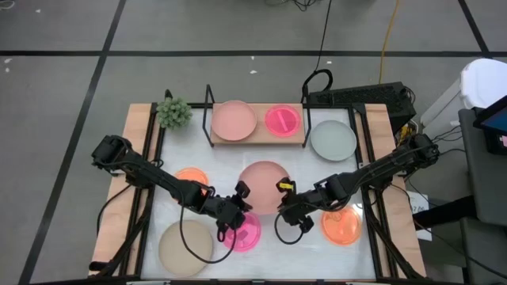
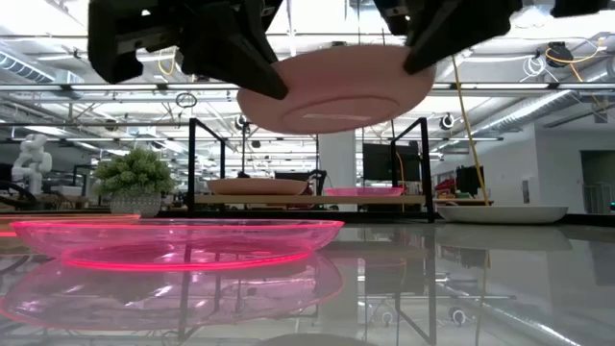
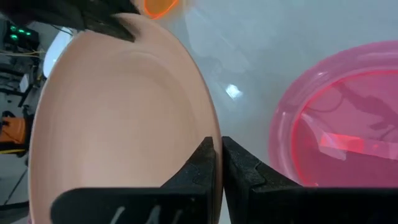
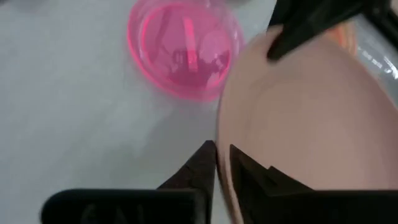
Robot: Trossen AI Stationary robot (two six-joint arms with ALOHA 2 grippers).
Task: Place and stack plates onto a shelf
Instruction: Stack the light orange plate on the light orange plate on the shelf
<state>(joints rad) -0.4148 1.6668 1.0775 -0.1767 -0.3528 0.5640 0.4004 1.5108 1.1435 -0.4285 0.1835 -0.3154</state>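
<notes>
A large dusty pink plate [image 1: 263,180] hangs in the air over the table's middle, clear of it in the low view [image 2: 336,91]. My left gripper [image 1: 243,194] is shut on its left rim and my right gripper [image 1: 284,191] on its right rim. The shelf [image 1: 255,136] stands at the far edge, with another dusty pink plate [image 1: 234,119] and a small hot pink plate [image 1: 283,120] resting on its board. A hot pink plate [image 1: 242,232] lies flat on the table below my left gripper. My left gripper [image 3: 217,158] pinches the dusty pink plate's rim [image 3: 204,121] between its two fingers, coming slanted down from the table's left. The plate is lifted clear and about level [image 2: 336,91]. My right gripper [image 4: 222,158] pinches the opposite rim [image 4: 222,127] between its two fingers, coming from the table's right.
A pale grey plate [image 1: 333,140] lies right of the shelf, a beige plate [image 1: 184,247] at the near left. Orange plates lie at the left [image 1: 188,175] and the near right [image 1: 341,227]. A small plant [image 1: 173,112] stands left of the shelf.
</notes>
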